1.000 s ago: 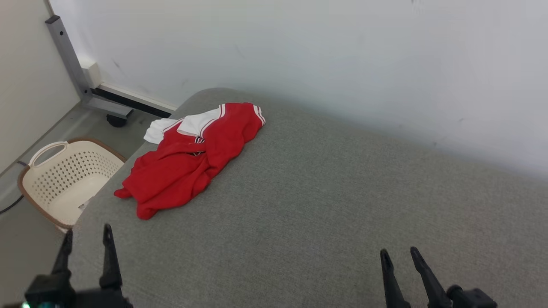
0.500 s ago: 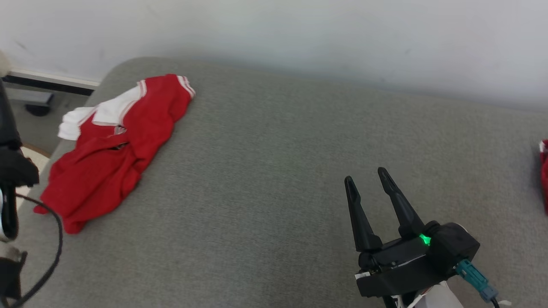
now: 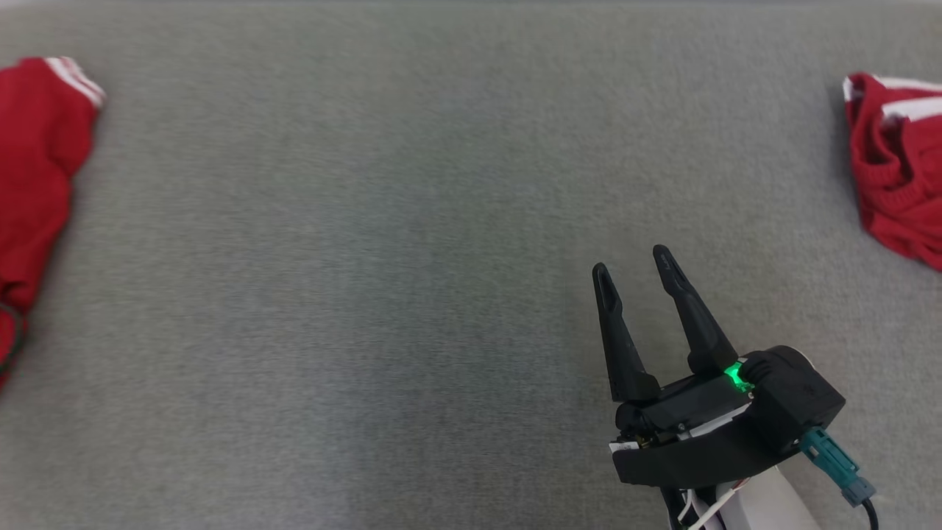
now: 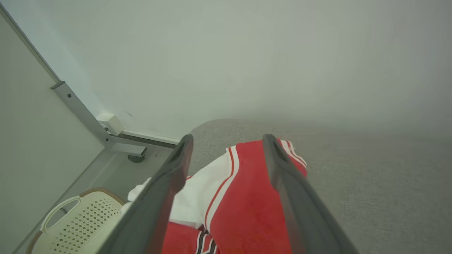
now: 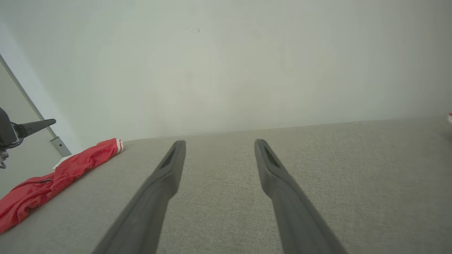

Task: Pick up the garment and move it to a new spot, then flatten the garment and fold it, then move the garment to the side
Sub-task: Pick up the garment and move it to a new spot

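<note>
Head view: the right gripper (image 3: pixel 630 260) is hovering, fingers spread wide, over the grey upholstered surface (image 3: pixel 368 258). A red-and-white garment (image 3: pixel 37 147) is lying at its left edge, another red garment (image 3: pixel 894 169) at its right. The left gripper (image 4: pixel 227 137), fingers likewise spread, is pointing at the left garment.

— Where does the head camera look?
— Steeply down, close over the grey fabric surface (image 3: pixel 368 258).
— The wrist cameras?
— Low, facing the wall (image 5: pixel 226 70); both share the red garment (image 4: pixel 247 204), the left one nearer.

Looks like a bare test room: plain white wall (image 4: pixel 247 53), metal frame (image 4: pixel 83 114), plastic laundry basket (image 4: pixel 81 225), grey fabric-covered work surface (image 3: pixel 368 258).
</note>
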